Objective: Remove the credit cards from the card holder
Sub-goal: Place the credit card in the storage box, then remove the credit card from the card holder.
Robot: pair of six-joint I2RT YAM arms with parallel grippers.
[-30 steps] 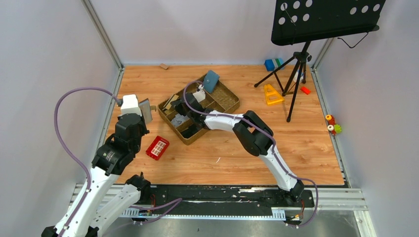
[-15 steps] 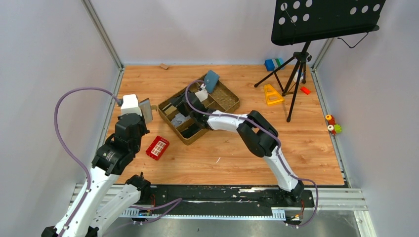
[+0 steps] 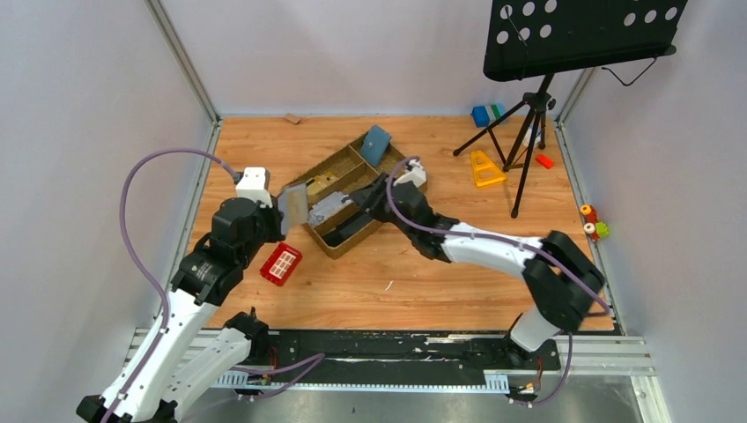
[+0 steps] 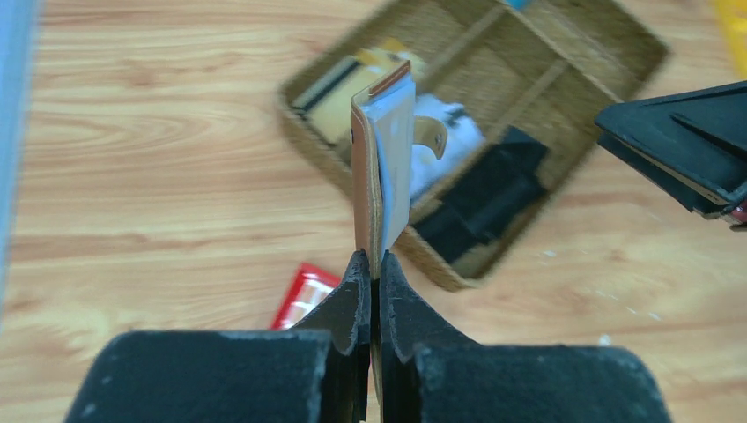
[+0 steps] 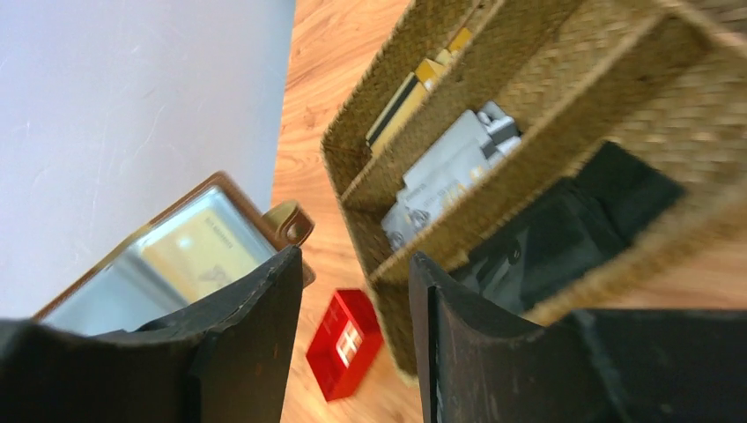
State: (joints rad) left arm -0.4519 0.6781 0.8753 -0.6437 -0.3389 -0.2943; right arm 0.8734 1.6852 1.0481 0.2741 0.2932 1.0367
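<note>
**A:** Entry one, card holder (image 4: 383,150). Location?

**B:** Held edge-up over the counter (image 3: 264,150), just beside the tray (image 5: 564,154). The left claw (image 4: 372,264) is pressed together on its lower edge.

**A:** Handling?

**B:** Light, I'd judge. The cover looks floppy and the clear sleeves slick. The cards are likely thin, stiff and slippery; a gold card (image 5: 198,256) shows through one sleeve. It's best pinched at a free edge and drawn straight along the sleeve.

**A:** Right claw (image 5: 352,260)?

**B:** Spread, holding nothing, close to the holder's open face.
</note>
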